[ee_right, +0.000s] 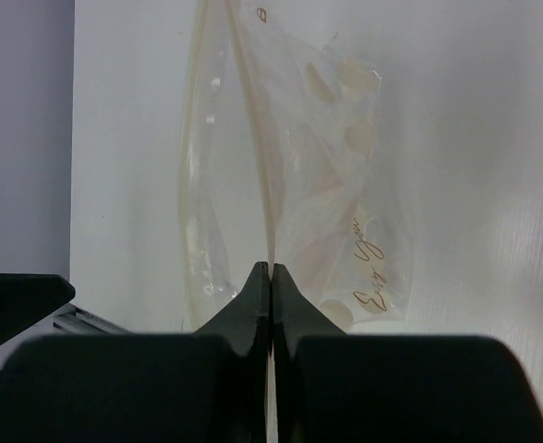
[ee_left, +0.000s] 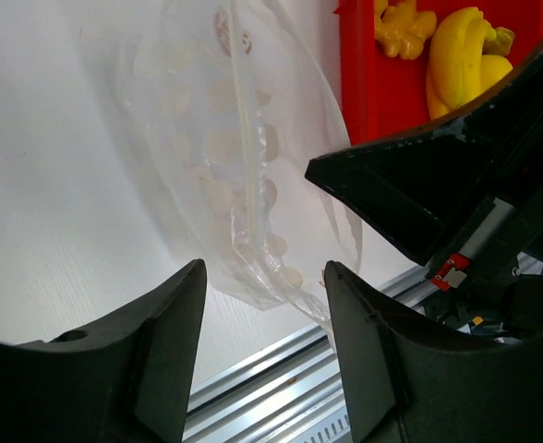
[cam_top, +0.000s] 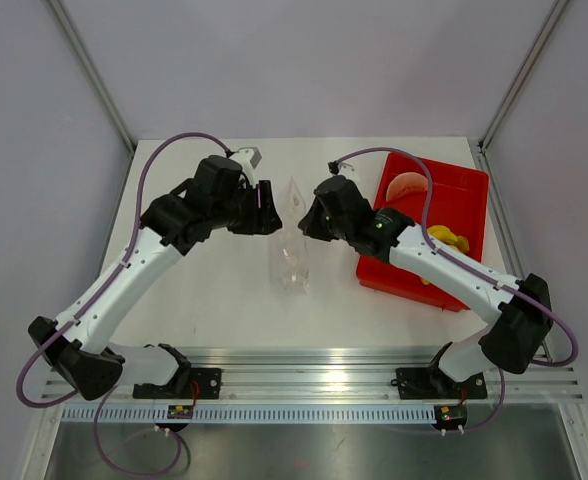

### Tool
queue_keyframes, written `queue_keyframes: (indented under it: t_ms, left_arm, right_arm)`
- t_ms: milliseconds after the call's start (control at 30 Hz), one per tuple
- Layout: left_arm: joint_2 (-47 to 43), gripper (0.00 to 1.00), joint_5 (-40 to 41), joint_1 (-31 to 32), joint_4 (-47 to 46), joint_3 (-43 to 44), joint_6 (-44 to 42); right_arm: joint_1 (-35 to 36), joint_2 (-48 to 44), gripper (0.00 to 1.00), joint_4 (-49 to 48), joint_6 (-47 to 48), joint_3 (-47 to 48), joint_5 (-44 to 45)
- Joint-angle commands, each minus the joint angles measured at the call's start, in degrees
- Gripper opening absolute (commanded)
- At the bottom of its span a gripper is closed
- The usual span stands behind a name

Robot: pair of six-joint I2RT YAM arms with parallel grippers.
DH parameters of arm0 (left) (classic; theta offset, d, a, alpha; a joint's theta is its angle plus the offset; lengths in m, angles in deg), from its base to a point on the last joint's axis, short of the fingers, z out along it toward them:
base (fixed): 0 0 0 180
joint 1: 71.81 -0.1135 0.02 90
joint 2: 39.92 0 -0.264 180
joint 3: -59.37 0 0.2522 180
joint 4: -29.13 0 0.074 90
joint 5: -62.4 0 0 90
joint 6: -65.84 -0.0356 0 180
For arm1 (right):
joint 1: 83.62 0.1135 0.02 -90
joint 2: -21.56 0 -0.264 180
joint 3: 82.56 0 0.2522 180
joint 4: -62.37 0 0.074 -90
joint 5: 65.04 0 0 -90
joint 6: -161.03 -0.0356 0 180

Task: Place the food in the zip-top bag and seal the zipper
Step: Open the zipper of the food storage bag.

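Note:
The clear zip-top bag (cam_top: pixel 290 243) stands up off the table between my two grippers, its spotted face showing in the left wrist view (ee_left: pixel 218 148). My right gripper (ee_right: pixel 271 269) is shut on a thin edge of the bag (ee_right: pixel 295 175); it shows in the top view (cam_top: pixel 308 221). My left gripper (ee_left: pixel 264 273) is open and empty, its jaws either side of the bag's near end without touching it; it sits just left of the bag in the top view (cam_top: pixel 270 208). The food lies in the red tray (cam_top: pixel 464 180): watermelon slice (cam_top: pixel 408 186), banana (ee_left: pixel 464 57), orange knobbly piece (ee_left: pixel 404 28). The zipper cannot be told apart.
The red tray sits at the right side of the table, behind my right arm (cam_top: pixel 444 262). The right arm's black body (ee_left: pixel 438 194) fills the right of the left wrist view. A metal rail (cam_top: pixel 304 362) runs along the table's near edge.

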Motion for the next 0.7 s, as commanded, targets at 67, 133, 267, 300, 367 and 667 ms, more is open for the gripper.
queue_keyframes:
  t_ms: [67,133,267,300,367,667]
  left_arm:
    - [0.4,0.55,3.5,0.4,-5.9,-3.1,3.9]
    - [1.2,0.55,5.4,0.7,-7.5,-4.8,4.7]
    - [3.6,0.61,4.1,1.2,-9.0,-5.8,5.1]
    - [3.8,0.63,4.1,1.2,-9.7,-6.0,5.4]
    - [4.5,0.65,4.1,1.6,-10.9,-6.3,6.0]
    - [8.9,0.12,3.5,2.5,-9.9,-5.0,5.9]
  right_arm:
    - [0.7,-2.4,0.00,-0.2,-1.2,0.1,2.5]
    - [0.8,-2.7,0.00,-0.1,-1.4,-0.3,2.5]
    - [1.0,-3.4,0.00,-0.5,-1.8,-1.1,2.5]
    - [1.0,-3.3,0.00,-0.4,-1.7,-1.3,2.5]
    - [1.3,-3.3,0.00,-0.5,-1.8,-1.5,2.7]
    - [1.5,-4.1,0.00,-0.2,-2.3,-3.6,5.0]
